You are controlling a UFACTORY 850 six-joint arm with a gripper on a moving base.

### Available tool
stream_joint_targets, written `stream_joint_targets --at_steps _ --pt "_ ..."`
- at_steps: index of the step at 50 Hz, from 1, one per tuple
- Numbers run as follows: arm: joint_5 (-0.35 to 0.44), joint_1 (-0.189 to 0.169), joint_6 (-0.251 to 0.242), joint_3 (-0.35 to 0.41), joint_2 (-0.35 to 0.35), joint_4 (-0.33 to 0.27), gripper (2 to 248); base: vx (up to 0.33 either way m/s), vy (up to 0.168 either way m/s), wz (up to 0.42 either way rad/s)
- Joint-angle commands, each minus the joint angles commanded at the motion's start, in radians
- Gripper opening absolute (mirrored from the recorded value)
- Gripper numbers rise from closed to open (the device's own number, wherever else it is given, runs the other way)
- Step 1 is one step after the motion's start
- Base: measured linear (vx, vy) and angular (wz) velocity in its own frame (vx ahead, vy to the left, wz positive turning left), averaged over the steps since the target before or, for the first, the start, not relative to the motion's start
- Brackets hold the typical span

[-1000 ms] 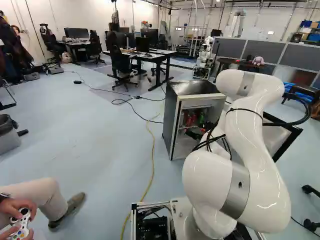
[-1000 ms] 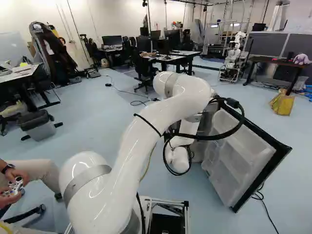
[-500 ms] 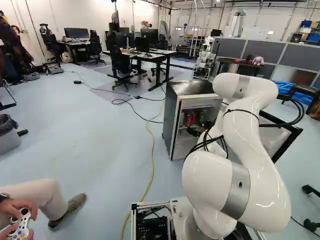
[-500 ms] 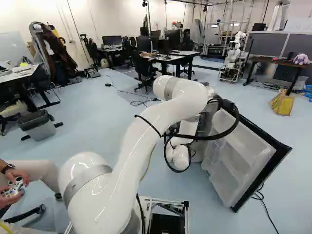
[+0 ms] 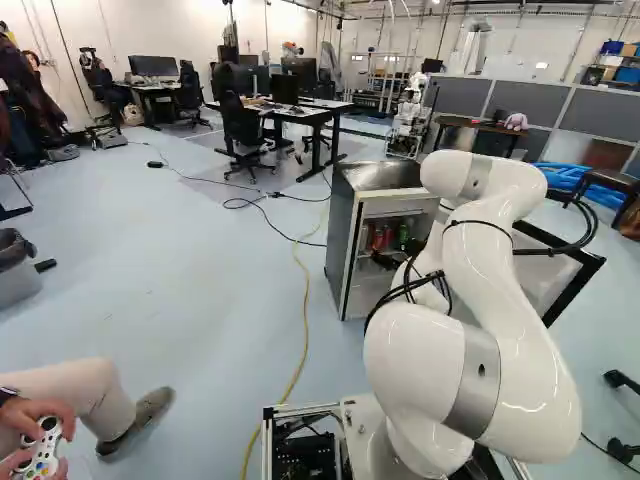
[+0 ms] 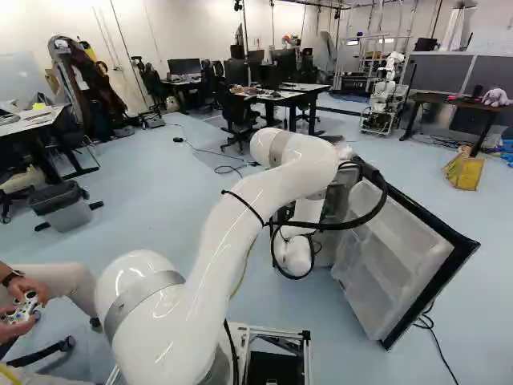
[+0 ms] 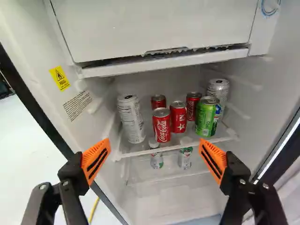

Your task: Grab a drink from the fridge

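In the left base view my gripper (image 5: 386, 260) is a dark shape at the opening of the fridge (image 5: 342, 240). My gripper (image 7: 154, 143) in the wrist view has its orange pads wide apart, nothing held. Ahead, on the upper shelf (image 7: 176, 147), stand several red cans (image 7: 162, 125), a green can (image 7: 206, 117), a tall white can (image 7: 131, 119) and a tall silver can (image 7: 218, 89). Two small bottles with green-and-white labels (image 7: 156, 160) stand below that shelf. The right base view hides the gripper behind the arm.
The fridge door (image 6: 389, 257) stands wide open beside the arm. A closed white compartment (image 7: 154, 26) hangs above the cans. A yellow cable (image 5: 304, 310) runs along the floor. Another robot (image 5: 408, 120) stands farther back.
In the left base view my arm's upper part has shifted left and slightly down, and the gripper slightly left at the fridge opening. The base, fridge and door have stayed put.
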Motion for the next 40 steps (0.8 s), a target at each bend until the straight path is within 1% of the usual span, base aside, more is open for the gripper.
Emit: stream_joint_targets --at_steps 23,37,38,40 --pt "-0.07 0.016 0.0 -0.06 -0.028 0.0 247 0.0 0.0 0.0" --pt "-0.077 0.017 0.0 -0.066 -0.031 0.0 247 0.0 0.0 0.0" --pt "-0.077 0.017 0.0 -0.066 -0.031 0.0 240 0.0 0.0 0.0" --pt "-0.077 0.017 0.0 -0.066 -0.031 0.0 240 0.0 0.0 0.0"
